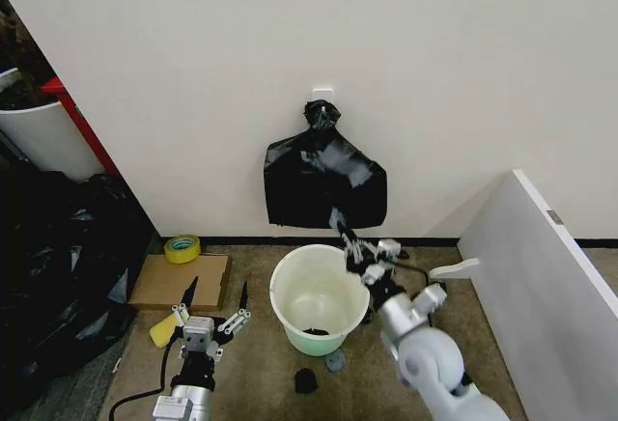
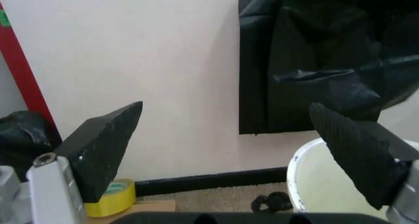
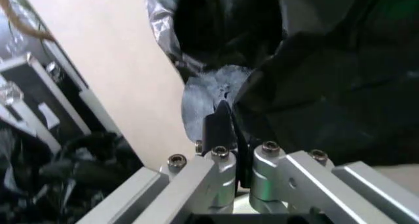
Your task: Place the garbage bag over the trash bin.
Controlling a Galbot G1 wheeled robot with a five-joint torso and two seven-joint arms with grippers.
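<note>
Head view: 2 arms by a white bin, with a black bag hanging on the wall.

At the far left sits a heap of black bags point(image 1: 58, 266), then a yellow tape roll point(image 1: 182, 248) on flat cardboard point(image 1: 181, 281). The left gripper point(image 1: 214, 300) hangs low with its jaws wide apart and nothing in them. Next comes the trash bin point(image 1: 320, 297), close to the wall. Above it, the right gripper point(image 1: 340, 225) pinches the bottom edge of the garbage bag point(image 1: 323, 184), which hangs from its knotted top.

Storage corner: bag heap point(image 1: 58, 266), tape roll point(image 1: 182, 248), cardboard point(image 1: 181, 281).
</note>
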